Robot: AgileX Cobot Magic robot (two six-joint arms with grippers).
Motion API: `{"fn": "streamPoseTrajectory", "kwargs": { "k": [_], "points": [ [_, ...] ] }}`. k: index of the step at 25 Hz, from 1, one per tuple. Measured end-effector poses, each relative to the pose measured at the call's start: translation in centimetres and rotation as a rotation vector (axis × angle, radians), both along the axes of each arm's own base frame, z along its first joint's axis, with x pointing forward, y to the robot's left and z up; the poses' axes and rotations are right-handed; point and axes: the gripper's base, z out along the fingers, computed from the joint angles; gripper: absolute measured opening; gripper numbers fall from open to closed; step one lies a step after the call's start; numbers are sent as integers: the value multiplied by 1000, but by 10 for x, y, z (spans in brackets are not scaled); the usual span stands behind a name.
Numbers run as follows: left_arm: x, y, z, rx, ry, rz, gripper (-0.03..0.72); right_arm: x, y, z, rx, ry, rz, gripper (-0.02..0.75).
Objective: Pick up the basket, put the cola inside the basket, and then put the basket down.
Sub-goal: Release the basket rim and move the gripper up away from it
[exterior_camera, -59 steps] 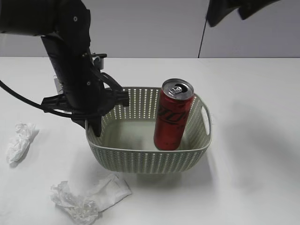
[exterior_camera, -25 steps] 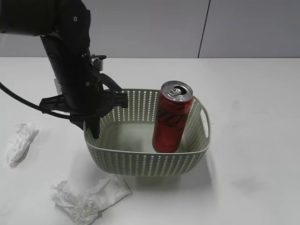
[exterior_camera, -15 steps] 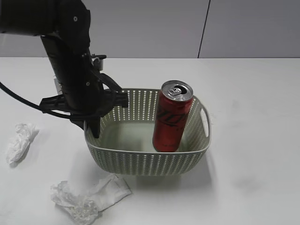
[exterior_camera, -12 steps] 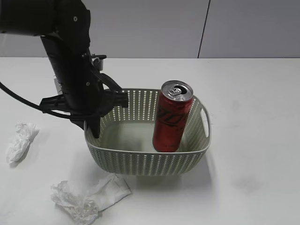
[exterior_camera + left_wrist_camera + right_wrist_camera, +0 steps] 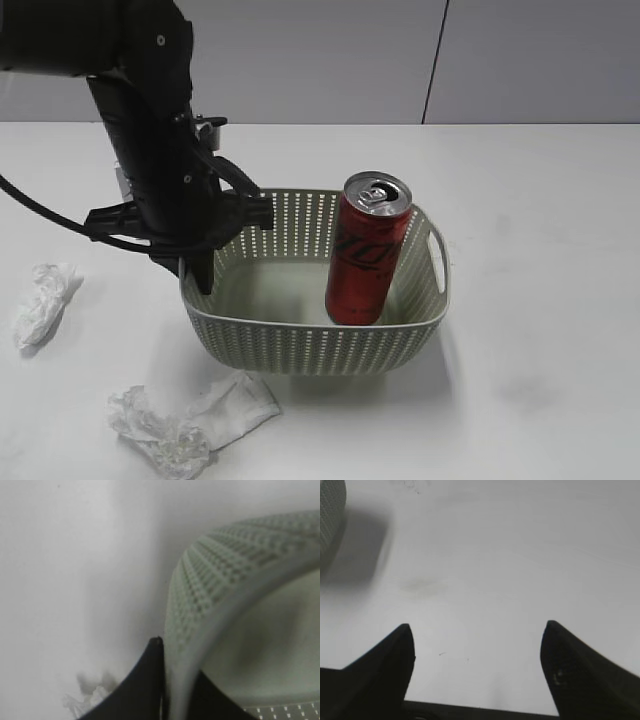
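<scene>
The sage-green basket (image 5: 310,345) is held up just above the middle of the table. The red cola can (image 5: 366,255) stands upright inside it, toward its right side. My left gripper (image 5: 198,272) is shut on the basket's left wall; in the left wrist view its two dark fingers (image 5: 175,680) pinch the wall (image 5: 200,600) from both sides. My right gripper (image 5: 477,652) is open and empty above bare table, and it is out of the exterior view. A corner of the basket (image 5: 329,505) shows at the top left of the right wrist view.
A crumpled white tissue (image 5: 42,300) lies at the left of the table. Another crumpled tissue (image 5: 190,420) lies in front of the basket's left corner and also shows in the left wrist view (image 5: 82,702). A grey wall runs behind the table.
The right arm, seen at the top right edge 2.4 s ago, has left the exterior view. The basket with the can shifted slightly left and down. Only the right arm has moved in the last second.
</scene>
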Motion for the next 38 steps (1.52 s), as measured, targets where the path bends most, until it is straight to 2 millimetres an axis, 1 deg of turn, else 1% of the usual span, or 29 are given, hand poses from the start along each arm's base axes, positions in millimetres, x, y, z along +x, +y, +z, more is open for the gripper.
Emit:
{"fn": "streamPoseTrajectory", "kwargs": {
  "k": [8, 14, 19, 23, 24, 27, 29, 32, 35, 37, 38],
  "points": [
    [0, 0, 0, -1, -2, 0, -4, -27, -3, 5, 19, -194, 0, 592],
    [3, -2, 0, -23, -38, 6, -4, -29, -3, 4, 17, -212, 0, 592],
    [10, -6, 1, -68, -111, 17, -4, -29, -3, 4, 17, -212, 0, 592],
    [24, -11, 9, -130, -209, 38, -4, -29, -3, 4, 17, -212, 0, 590],
    [30, -12, 11, -144, -229, 47, -4, -29, -3, 4, 17, -212, 0, 590],
    [49, -10, 9, -153, -237, 81, -4, -29, -3, 4, 18, -212, -1, 590],
    [61, -7, 4, -142, -219, 102, -4, -29, -3, 4, 18, -212, -1, 590],
    [75, -5, -7, -127, -178, 99, -4, -29, -3, 4, 18, -212, -1, 590],
    [81, -12, -19, -145, -136, 64, 5, -29, -3, 4, 18, -212, -1, 590],
    [83, -17, -27, -171, -101, 44, 39, -29, -3, 4, 18, -212, -1, 590],
    [84, -19, -31, -180, -91, 35, 76, -29, -3, 4, 18, -212, -1, 590]
  ]
}}
